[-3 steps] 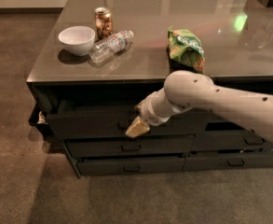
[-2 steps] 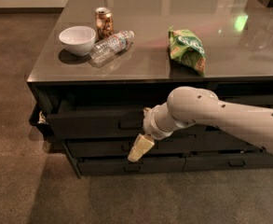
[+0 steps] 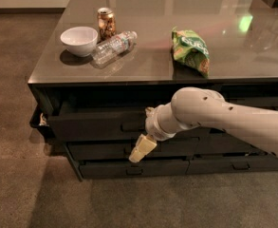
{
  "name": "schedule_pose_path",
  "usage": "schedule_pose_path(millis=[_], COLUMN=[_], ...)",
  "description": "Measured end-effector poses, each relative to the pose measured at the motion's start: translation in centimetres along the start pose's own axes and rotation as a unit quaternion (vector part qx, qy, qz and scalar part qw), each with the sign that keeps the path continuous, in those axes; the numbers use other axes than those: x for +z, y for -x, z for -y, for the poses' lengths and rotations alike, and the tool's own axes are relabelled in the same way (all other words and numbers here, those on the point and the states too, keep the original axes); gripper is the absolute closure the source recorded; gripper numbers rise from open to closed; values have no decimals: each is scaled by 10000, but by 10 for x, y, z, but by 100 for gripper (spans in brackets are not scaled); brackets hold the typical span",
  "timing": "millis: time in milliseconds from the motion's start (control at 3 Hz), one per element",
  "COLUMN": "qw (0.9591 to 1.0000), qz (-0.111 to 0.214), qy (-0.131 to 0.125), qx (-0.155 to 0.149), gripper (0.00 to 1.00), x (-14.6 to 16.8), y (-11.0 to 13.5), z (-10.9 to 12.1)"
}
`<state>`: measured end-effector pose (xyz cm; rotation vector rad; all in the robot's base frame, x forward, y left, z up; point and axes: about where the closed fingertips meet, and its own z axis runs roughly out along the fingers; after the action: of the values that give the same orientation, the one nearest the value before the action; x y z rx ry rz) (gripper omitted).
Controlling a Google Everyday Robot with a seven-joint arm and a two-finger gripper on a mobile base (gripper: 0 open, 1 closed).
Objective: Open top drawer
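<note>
While top drawer sits ajar, inside not vis., gripper below front

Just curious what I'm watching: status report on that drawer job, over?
Gripper low, below the handle. Top drawer pulled out a little. Only the arm crosses its front.

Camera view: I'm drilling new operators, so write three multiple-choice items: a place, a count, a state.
1. Where is the hand? A on the floor B in front of the lower drawers C out of view
2. How many things lie on the tabletop? A two B four C six
3. The top drawer is A pulled partly out B flush shut C removed
1B, it hangs before those fronts; 2B, bowl, can, bottle, snack bag; 3A, its front juts past the frame.
</note>
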<state>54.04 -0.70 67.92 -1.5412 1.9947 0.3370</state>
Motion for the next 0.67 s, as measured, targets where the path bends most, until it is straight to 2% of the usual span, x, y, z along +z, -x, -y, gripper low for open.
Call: schedule_pose_path(millis=[333,667], qw=[9997,9994], qz=[145,232], qy=[-205,-249], qx=[-9,-79], gripper=[0,0], x=[-11,-9], y=[7,18], z=[2,6])
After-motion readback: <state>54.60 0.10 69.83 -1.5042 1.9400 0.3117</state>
